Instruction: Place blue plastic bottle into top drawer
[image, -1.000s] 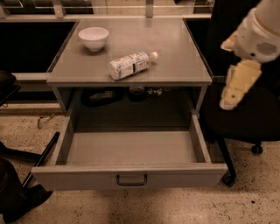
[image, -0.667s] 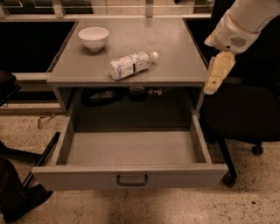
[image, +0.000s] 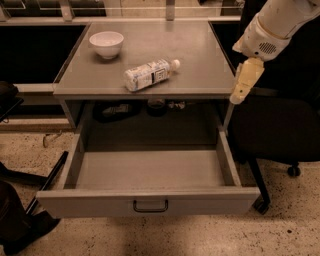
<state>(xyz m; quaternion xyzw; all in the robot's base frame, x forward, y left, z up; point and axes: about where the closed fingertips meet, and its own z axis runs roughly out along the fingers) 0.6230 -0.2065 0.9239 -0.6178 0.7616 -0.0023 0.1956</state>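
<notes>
The blue plastic bottle (image: 150, 74) is laid on its side on the cabinet top (image: 200, 55), above the open top drawer (image: 150, 201). The gripper (image: 241, 89) is held beyond the right edge, and it is spread. If clipped sideways, the round bottle could be rolled away before it is grasped.

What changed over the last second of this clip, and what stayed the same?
The gripper moved left and slightly down, ending beside the right edge of the cabinet top, holding nothing. The blue plastic bottle lies unmoved on its side on the cabinet top, the white bowl stays put, and the top drawer stays open.
</notes>
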